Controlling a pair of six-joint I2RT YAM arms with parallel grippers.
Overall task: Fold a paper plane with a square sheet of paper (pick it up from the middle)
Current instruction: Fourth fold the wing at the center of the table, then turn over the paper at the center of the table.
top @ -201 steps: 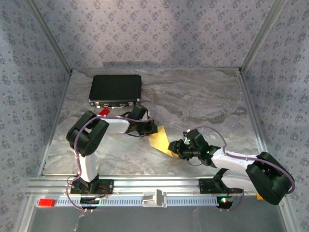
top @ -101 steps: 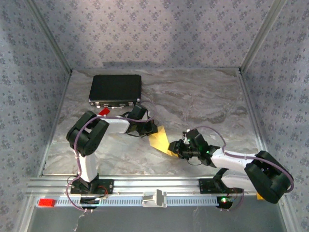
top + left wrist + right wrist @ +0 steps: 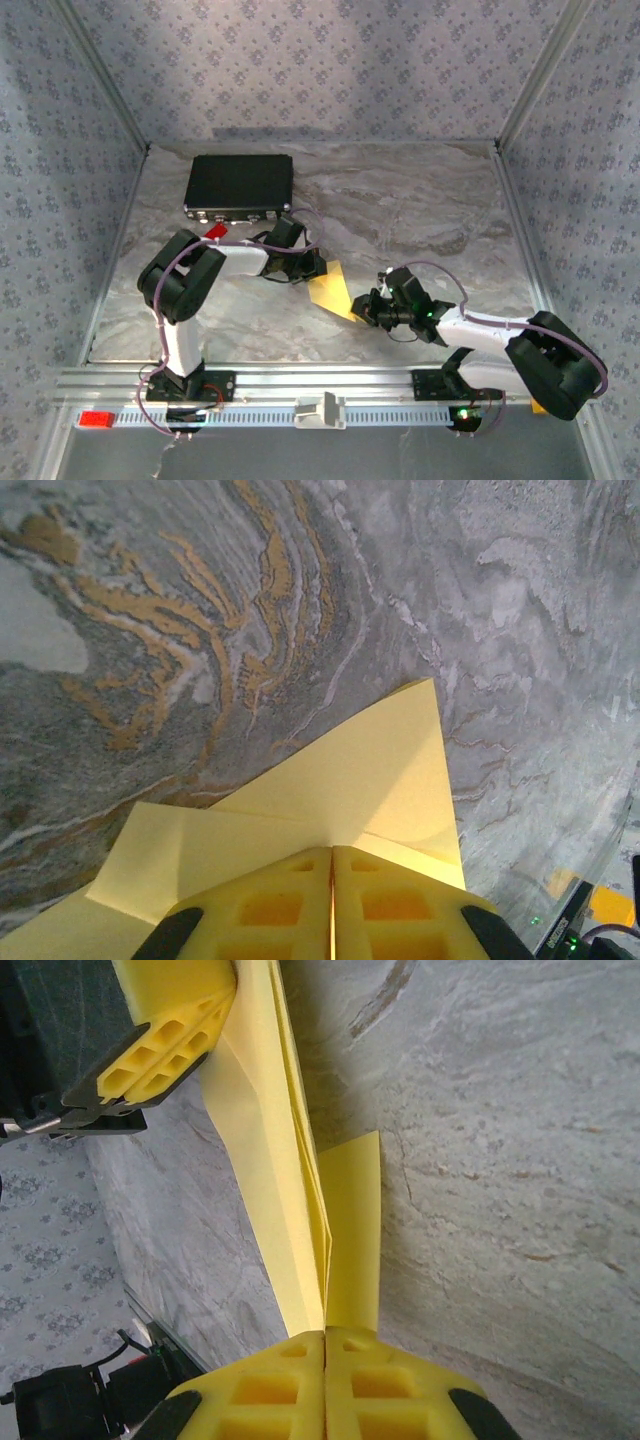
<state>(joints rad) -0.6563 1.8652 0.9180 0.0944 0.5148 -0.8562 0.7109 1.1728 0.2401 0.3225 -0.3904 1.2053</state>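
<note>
Paper (image 3: 360,780): thin, pale yellow, matt, creases sharp. Left tool (image 3: 332,852) and right tool (image 3: 325,1338): yellow moulded plastic, matt, recessed cells. Surface (image 3: 400,200): smooth, marble-patterned grey with tan veins, low sheen. Far left, black case (image 3: 240,182): matt shell, shiny metal latches. Near rail (image 3: 300,380): bare silvery metal. Walls (image 3: 300,70): printed covering, matt.

Marbled table (image 3: 420,200) enclosed by patterned walls (image 3: 320,70)
The grey, veined tabletop is bounded on three sides by wallpaper printed with small floral motifs; metal posts (image 3: 105,75) are set at the back corners, and an aluminium rail (image 3: 330,378) is fixed along the near edge.
</note>
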